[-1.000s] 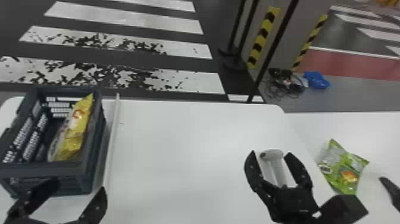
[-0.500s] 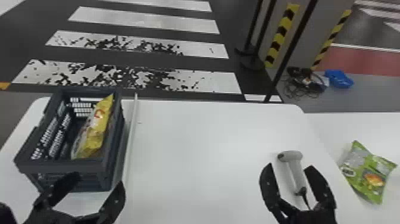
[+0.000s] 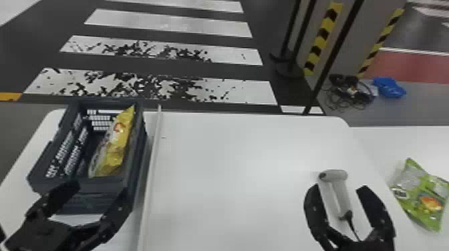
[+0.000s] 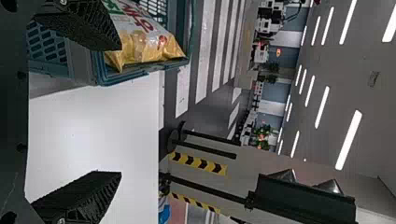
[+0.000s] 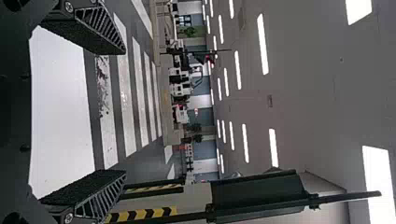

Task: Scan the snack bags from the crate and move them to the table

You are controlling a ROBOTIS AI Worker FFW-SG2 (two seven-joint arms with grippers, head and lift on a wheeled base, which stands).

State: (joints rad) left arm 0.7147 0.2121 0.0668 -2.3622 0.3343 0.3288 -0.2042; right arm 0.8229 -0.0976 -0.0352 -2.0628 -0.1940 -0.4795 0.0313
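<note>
Yellow foil snack bag (image 3: 117, 150) stood tilted inside the dark blue-grey slatted plastic crate (image 3: 139, 147), leaning toward the wall on the robot's right. The crate sat at the left end of the smooth white table (image 3: 234, 160), just beside a long pale strip (image 3: 152, 173) running front to back across the surface.

Left gripper (image 3: 98, 192), black and two-fingered, was located at the crate's near end in the head view. State: fingers wide apart, nothing between them. Its own wrist view agreed: both ribbed pads (image 4: 100, 198) stood well separated, with the crate and yellow bag past one of them. Contact between gripper and crate: could not tell.

Right gripper (image 3: 338, 190), same black build, was located over the table's right part. State: fingers wide apart, holding nothing. In the head view the light grey handheld scanner (image 3: 337, 197) appeared between the fingers; it was not clamped. A thin dark cable (image 3: 352, 225) ran from its handle end toward the robot. The right wrist view showed an open gap between the fingers.

Green snack bag (image 3: 421, 197), glossy with an orange printed patch, lay farther right, beyond the scanner, on the adjoining white surface (image 3: 401, 143).
</note>
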